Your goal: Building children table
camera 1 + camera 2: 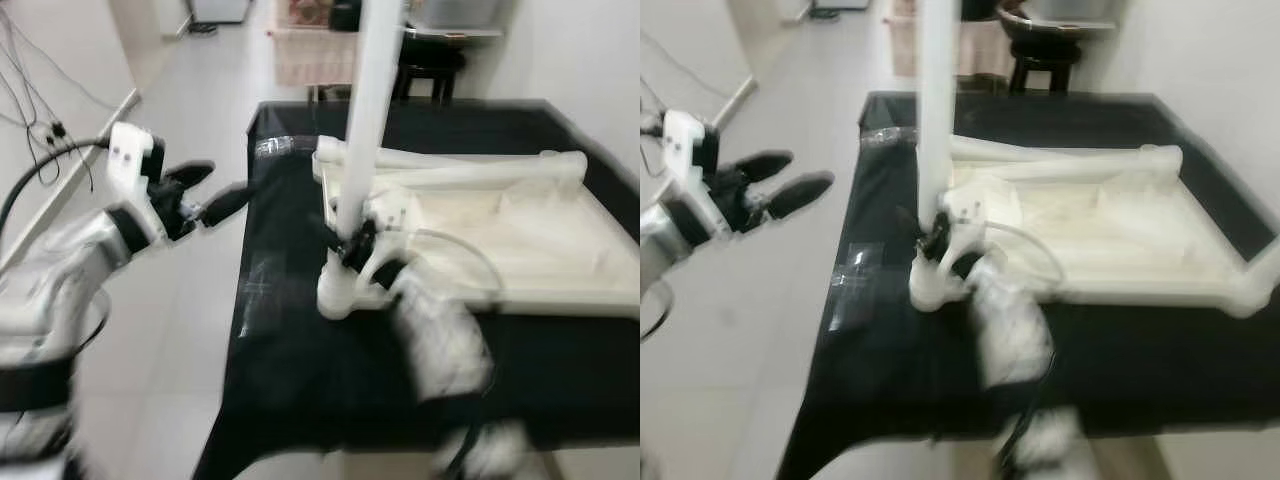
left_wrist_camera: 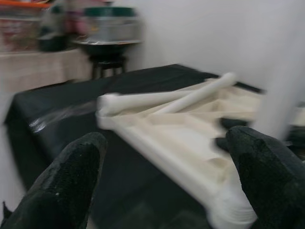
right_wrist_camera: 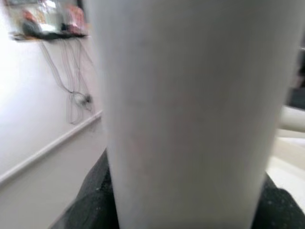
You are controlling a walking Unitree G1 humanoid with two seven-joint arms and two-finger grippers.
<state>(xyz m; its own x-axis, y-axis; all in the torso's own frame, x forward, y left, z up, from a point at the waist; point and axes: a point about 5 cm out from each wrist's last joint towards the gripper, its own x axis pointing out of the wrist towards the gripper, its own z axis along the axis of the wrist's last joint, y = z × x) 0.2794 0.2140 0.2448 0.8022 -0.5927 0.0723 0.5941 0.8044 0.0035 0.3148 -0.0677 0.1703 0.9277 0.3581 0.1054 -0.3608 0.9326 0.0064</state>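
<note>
- Right hand [image 1: 352, 246], frame centre, clamped on upright white leg [image 1: 366, 130].
- Leg stands at corner of upturned tabletop [image 1: 520, 240] on black counter [image 1: 300, 340].
- Left hand [image 1: 205, 192], left of frame, fingers apart, off the counter.

Spread jaws — white tabletop [image 2: 186, 129] (blurred) beyond

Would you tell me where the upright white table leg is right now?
The upright white table leg stands at the near-left corner of the upturned white tabletop on the black table, gripped low down by the right gripper.
</note>
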